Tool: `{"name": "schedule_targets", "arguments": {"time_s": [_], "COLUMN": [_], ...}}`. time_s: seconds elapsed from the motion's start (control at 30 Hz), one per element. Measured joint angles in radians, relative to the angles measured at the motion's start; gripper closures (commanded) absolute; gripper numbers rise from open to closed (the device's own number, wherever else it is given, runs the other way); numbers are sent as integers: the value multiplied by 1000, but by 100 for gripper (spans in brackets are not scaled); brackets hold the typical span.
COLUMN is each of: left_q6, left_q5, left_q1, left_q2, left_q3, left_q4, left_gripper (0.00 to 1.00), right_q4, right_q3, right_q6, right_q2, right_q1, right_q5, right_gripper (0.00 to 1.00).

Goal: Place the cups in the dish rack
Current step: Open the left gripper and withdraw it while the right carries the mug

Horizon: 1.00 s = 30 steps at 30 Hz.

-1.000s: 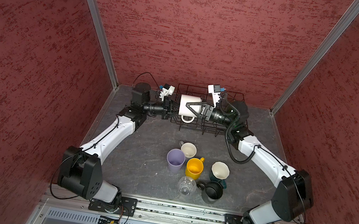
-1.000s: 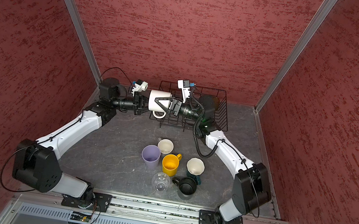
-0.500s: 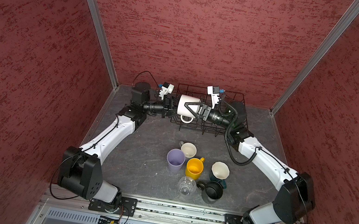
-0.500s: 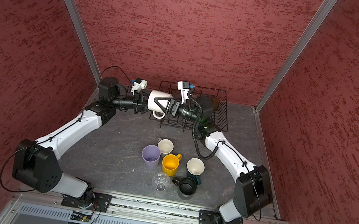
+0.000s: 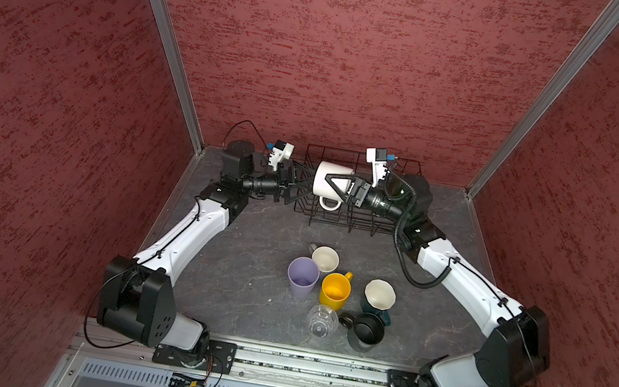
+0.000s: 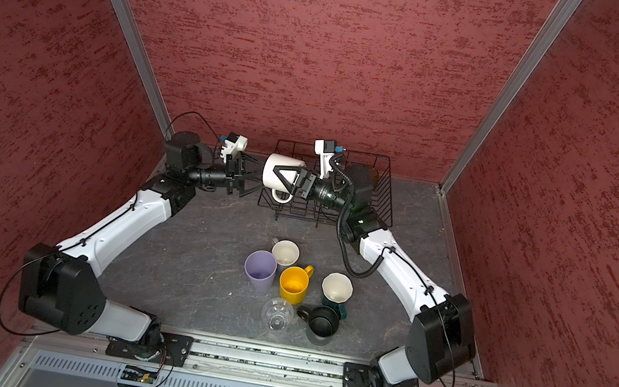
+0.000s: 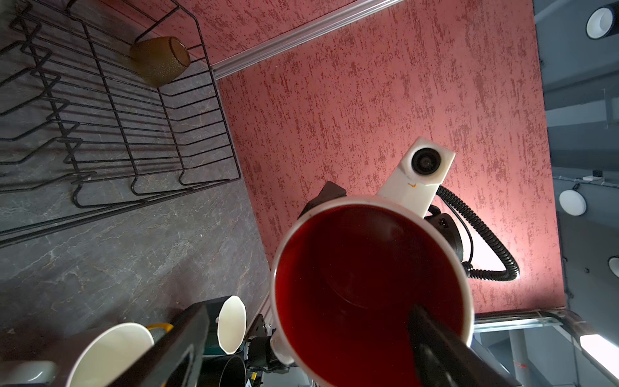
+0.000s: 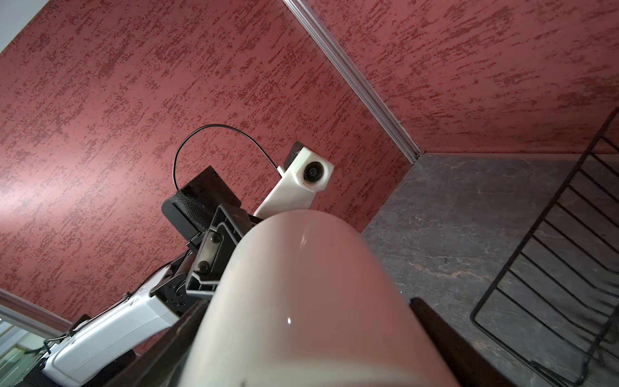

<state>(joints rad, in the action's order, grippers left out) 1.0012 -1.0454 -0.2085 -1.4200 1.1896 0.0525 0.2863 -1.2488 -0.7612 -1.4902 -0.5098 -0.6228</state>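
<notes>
Grip: right gripper (image 5: pixel 327 182) is clamped across the body of the white mug (image 5: pixel 318 184), with one black finger lying flat along its side.
Mug: it is held on its side in the air with the red inside facing the left gripper (image 5: pixel 307 181) and the handle hanging down. In both top views it overlaps the left end of the dish rack (image 5: pixel 337 216).
Left gripper: jaws are spread wide at the mug's mouth and not closed on it. In the left wrist view one finger (image 7: pixel 435 348) shows against the red inside and the other (image 7: pixel 177 345) sits well outside the rim.
Edges: only the mug separates the two grippers. The back wall runs just behind the rack.
Rack: amber glass (image 7: pixel 159 60) stands on end in the corner well beyond the right gripper.
Open room: a bare strip of worktop (image 5: pixel 250 235) lies on the arm-base side of the grippers.
Cups past that strip: cream-lined mug (image 5: pixel 325 258), lilac tumbler (image 5: pixel 302 275), yellow mug (image 5: pixel 335 289), teal mug (image 5: pixel 379 294), clear glass (image 5: pixel 321 320) and black mug (image 5: pixel 366 332), clustered close together.
Arms: both reach from the front rail toward the back with wrists turned inward, so the grippers are level and face each other. The right forearm crosses the rack's right end.
</notes>
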Motion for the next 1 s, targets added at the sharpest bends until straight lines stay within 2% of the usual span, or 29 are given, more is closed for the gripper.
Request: {"name": "schedule_targets", "arguments": {"time_s": [0.3,0.53,0.77,1.0], "left_q6": [-43,-238,-406,-497], "left_q5": [80,222,386,504], "left_q1": [71,125,132,132], "left_q2": [80,165,319,418], "left_q3": [-10,60,82,59], "left_q4": [-70,-322,-432,-473], "left_gripper": [0,0,1,0], "right_q4": [-225,-487,-672,-795], "right_q3": [0,-88,-247,-372], "right_q6": [98,211,333,435], "right_q2": [124,141,36,-149], "right_q1": [96,208,277,293], "right_q5": [96,191,286,396], "right_gripper": [78,78,79,80]}}
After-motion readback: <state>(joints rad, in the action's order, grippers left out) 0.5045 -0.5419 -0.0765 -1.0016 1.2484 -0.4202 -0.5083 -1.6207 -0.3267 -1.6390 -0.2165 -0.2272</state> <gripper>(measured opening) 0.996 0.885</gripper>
